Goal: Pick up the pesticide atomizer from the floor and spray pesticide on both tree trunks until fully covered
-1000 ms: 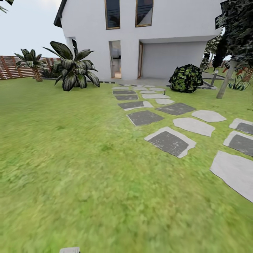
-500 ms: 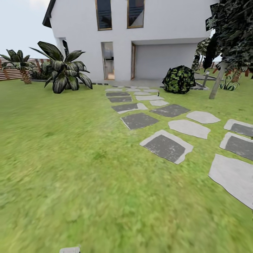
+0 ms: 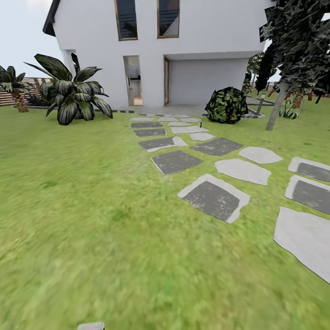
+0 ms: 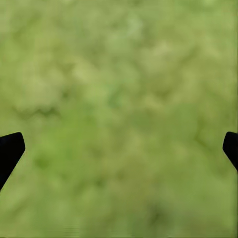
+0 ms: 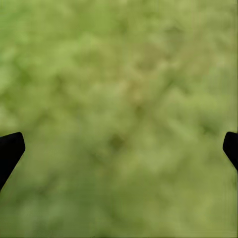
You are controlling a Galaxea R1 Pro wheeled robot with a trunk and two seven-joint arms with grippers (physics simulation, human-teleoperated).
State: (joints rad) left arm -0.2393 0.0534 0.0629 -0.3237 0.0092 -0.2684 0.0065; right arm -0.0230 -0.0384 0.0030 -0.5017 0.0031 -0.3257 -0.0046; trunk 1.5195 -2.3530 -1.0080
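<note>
1. You are on the wide green grass lawn (image 3: 91,220) of the garden.
2. A path of flat grey stone slabs (image 3: 213,198) runs to a big white house (image 3: 192,41).
3. The tiny black atomizer bottle (image 3: 200,123) stands far off on the path, near the house.
4. One tree with a thin grey-brown trunk (image 3: 276,105) stands on the right.
5. Your left gripper (image 4: 119,148) has its black fingers (image 4: 10,151) wide apart over grass.
6. Your right gripper (image 5: 119,148) also has its fingers (image 5: 10,151) wide apart over grass.
</note>
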